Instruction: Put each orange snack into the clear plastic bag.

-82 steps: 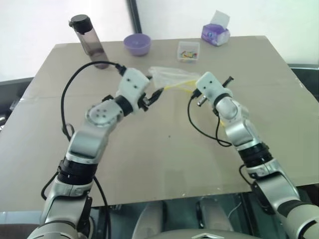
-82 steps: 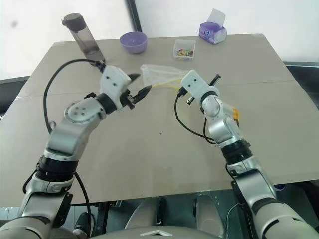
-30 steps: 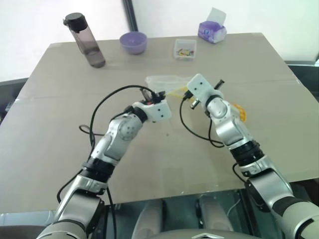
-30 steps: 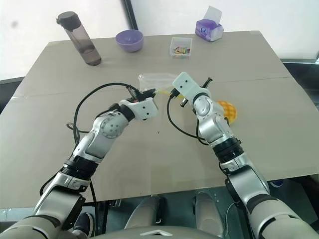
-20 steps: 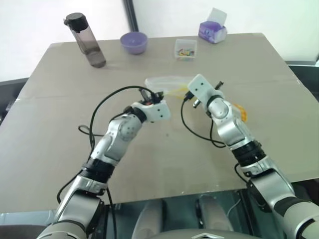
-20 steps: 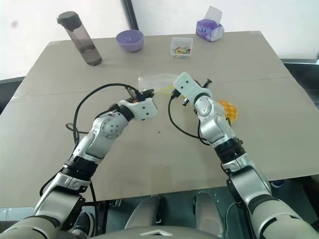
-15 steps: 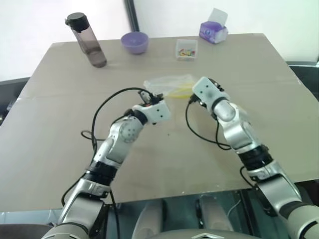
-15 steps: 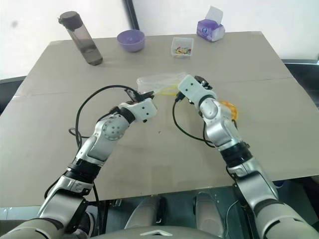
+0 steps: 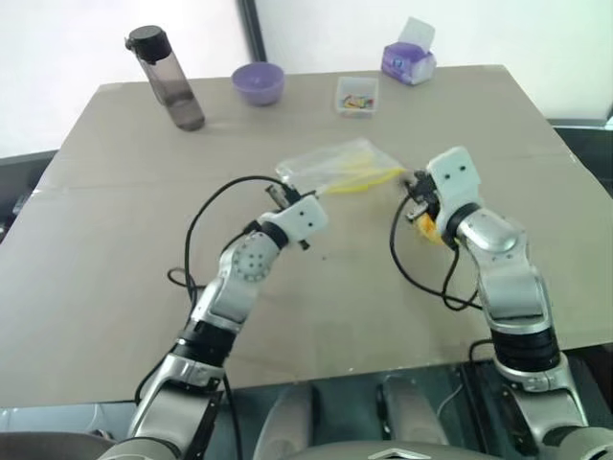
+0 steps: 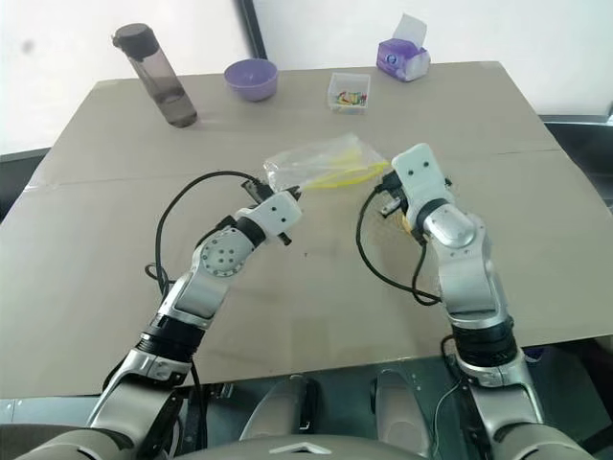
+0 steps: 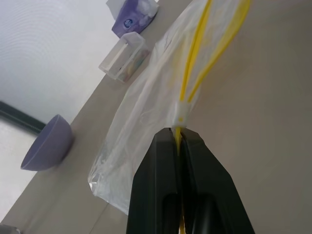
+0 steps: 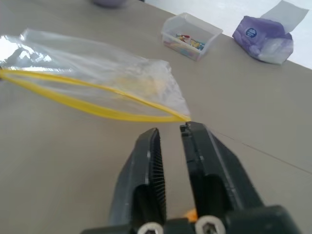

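Note:
The clear plastic bag [image 9: 334, 161] lies in the middle of the table, its yellow seal strip spread into a narrow loop. My left gripper [image 11: 179, 134] is shut on the near-left end of that strip, low over the table [image 9: 284, 195]. Just past the bag's other end is my right gripper [image 12: 169, 130], its fingers [image 12: 197, 141] slightly open, empty and a short way from the strip. One orange snack [image 9: 425, 230] sits on the table under my right wrist, mostly hidden by it.
Along the far edge stand a dark bottle [image 9: 165, 77], a purple bowl [image 9: 259, 83], a small clear box of coloured bits [image 9: 357, 96] and a purple tissue pack [image 9: 409, 62]. The tan table [image 9: 115, 287] is bare on the near side.
My right gripper has let go of the bag's seal strip and pulled back to the right, over the orange snack. The left gripper has taken hold of the strip and sunk.

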